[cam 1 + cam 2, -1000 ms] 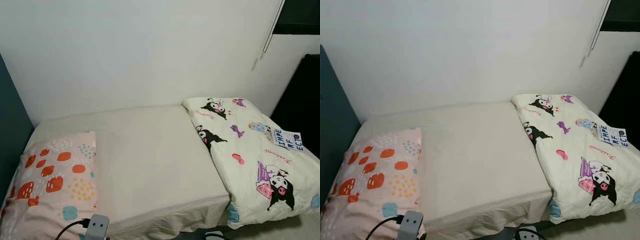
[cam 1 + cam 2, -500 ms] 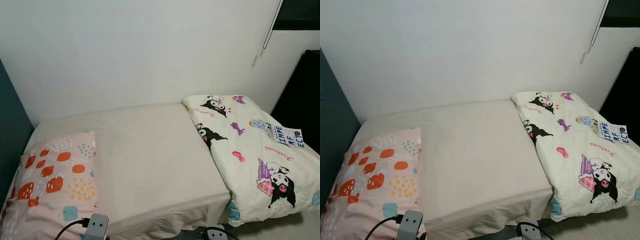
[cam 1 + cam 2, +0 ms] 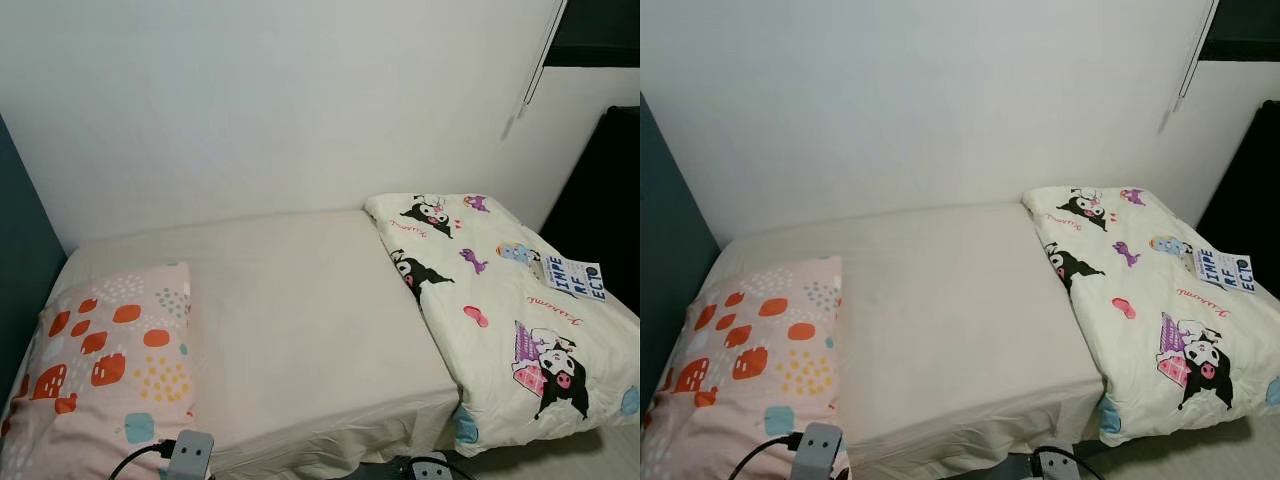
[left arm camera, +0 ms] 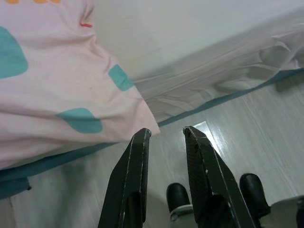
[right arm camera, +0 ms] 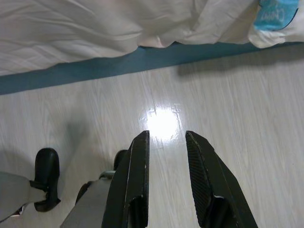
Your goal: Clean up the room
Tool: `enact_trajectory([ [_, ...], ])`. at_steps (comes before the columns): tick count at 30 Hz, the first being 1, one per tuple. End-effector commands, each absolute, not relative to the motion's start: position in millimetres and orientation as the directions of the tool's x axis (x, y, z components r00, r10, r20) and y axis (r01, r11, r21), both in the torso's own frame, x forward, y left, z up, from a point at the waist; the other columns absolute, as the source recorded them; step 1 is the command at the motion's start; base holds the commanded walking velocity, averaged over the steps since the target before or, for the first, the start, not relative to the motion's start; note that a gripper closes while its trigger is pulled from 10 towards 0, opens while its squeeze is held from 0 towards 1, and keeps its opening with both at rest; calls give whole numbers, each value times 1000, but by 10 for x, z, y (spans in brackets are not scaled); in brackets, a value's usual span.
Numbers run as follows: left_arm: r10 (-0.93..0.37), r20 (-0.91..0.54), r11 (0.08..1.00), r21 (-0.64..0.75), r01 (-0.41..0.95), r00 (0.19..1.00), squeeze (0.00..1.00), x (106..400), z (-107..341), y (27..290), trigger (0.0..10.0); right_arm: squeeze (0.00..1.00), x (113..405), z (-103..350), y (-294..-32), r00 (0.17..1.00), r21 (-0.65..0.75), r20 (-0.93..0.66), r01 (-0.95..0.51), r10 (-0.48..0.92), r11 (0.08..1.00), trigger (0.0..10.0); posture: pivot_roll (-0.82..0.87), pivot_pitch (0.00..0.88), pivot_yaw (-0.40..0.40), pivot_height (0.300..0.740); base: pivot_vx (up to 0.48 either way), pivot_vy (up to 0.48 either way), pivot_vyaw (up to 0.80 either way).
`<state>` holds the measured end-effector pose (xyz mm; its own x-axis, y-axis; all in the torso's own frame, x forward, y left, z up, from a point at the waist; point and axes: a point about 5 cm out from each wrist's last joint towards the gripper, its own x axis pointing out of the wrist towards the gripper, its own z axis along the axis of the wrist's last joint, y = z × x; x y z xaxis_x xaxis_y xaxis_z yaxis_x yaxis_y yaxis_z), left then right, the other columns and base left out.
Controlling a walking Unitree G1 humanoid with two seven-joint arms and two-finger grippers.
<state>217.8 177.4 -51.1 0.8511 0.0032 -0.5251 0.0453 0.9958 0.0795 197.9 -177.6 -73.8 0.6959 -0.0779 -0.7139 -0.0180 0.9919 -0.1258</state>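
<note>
- Before me stands a bed against a white wall; its cream sheet lies bare through the middle, hanging in creases over the near edge at six o'clock
- On it at about eight o'clock lies a pink pillow with orange blotches, teal patches and yellow dots; its near corner droops over the mattress edge
- At three o'clock a white quilt printed with cartoon figures covers that end of the bed, its near corner spilling off the mattress at about four o'clock
- Below, pale wood-look floor; a teal strip of the bed's base runs along it under the sheet
</note>
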Motion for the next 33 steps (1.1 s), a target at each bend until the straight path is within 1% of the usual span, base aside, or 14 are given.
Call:
enact_trajectory([
  [1,-2,-556,995,78,55,831,0,2109,-563,1784,10000,0,1917,-773,-1796,676,-133,-733,-29,-79,991,10000,42,65,-58,740,0,0,0],
  [7,-19,-567,994,80,78,823,0,2096,-578,1753,10000,0,1903,-783,-1795,669,-131,-739,-29,-78,991,10000,42,63,-64,740,0,0,0],
  [9,13,-539,994,98,47,842,0,2113,-553,1760,10000,0,1905,-789,-1748,665,-135,-745,-75,-52,988,10000,32,58,-55,740,0,0,0],
  [11,11,-541,994,97,49,841,0,2117,-553,1756,10000,0,1910,-787,-1741,666,-134,-744,-80,-47,988,10000,28,54,-53,740,0,0,0],
  [14,-7,-555,993,93,71,832,0,2131,-558,1743,10000,0,1923,-779,-1743,671,-127,-739,-56,-57,990,10000,21,55,-54,740,0,0,0],
  [22,-14,-560,994,84,74,828,0,2138,-561,1713,10000,0,1933,-772,-1766,672,-131,-738,-55,-60,990,10000,20,51,-59,740,0,0,0],
  [33,-12,-567,992,97,81,823,0,2112,-581,1693,10000,0,1895,-786,-1818,664,-139,-743,-41,-77,990,10000,9,55,-46,740,0,0,0],
])
